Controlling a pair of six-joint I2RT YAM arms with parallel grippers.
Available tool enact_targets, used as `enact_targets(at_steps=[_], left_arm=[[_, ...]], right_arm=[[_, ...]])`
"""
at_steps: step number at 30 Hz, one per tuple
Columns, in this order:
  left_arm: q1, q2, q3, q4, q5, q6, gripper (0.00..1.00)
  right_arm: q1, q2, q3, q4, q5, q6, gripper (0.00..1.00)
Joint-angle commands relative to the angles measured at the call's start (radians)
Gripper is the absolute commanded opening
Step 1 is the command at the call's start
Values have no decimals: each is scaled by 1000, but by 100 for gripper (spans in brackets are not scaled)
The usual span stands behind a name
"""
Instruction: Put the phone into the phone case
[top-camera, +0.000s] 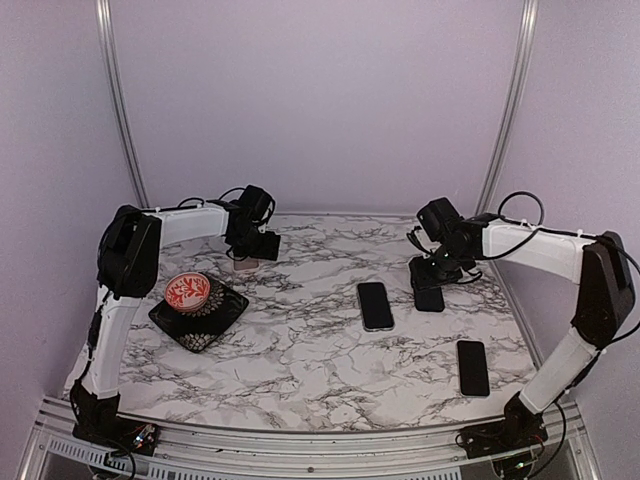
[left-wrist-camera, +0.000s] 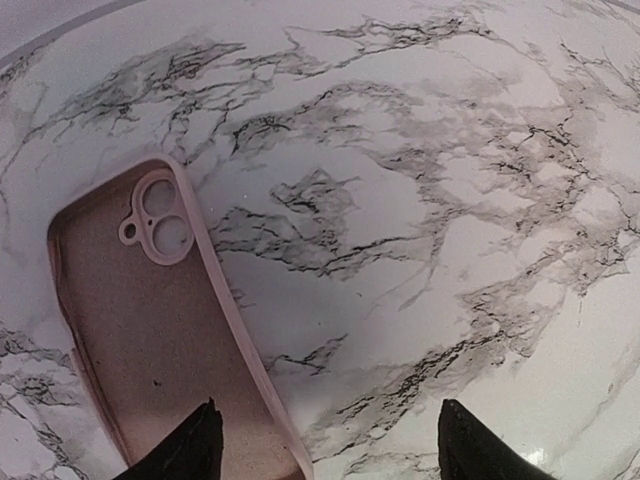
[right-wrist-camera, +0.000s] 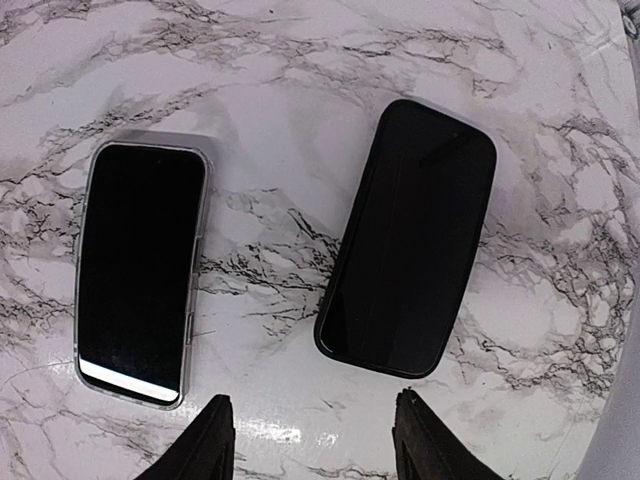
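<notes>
A pink phone case (left-wrist-camera: 150, 330) lies open side up on the marble table, its camera cutout at the far end. In the top view the case (top-camera: 243, 265) sits at the back left. My left gripper (left-wrist-camera: 325, 450) is open just above the case's near right edge, holding nothing; it also shows in the top view (top-camera: 250, 245). My right gripper (right-wrist-camera: 318, 445) is open and empty above the table, just short of a black phone (right-wrist-camera: 410, 235). A phone with a clear rim (right-wrist-camera: 140, 270) lies to its left. In the top view the right gripper (top-camera: 435, 272) hovers by the black phone (top-camera: 430, 298).
A third dark phone (top-camera: 472, 367) lies at the front right. The clear-rimmed phone (top-camera: 375, 305) lies mid-table. A black square dish (top-camera: 225, 318) holding a red patterned bowl (top-camera: 187, 291) stands at the left. Purple walls and metal posts enclose the table.
</notes>
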Motion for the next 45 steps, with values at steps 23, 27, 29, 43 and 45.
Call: enact_targets(at_steps=[23, 27, 29, 43, 45], left_arm=[[-180, -289, -465, 150, 137, -102, 0], [-302, -385, -600, 170, 118, -123, 0], [-358, -421, -663, 178, 115, -142, 0], [-648, -527, -816, 176, 82, -154, 0], [-650, -524, -810, 174, 94, -145, 0]], right_arm=[[14, -84, 23, 18, -27, 12, 53], [19, -92, 18, 34, -40, 5, 53], [20, -79, 37, 37, -51, -4, 53], [214, -53, 83, 47, -47, 65, 53], [255, -61, 47, 61, -50, 101, 53]])
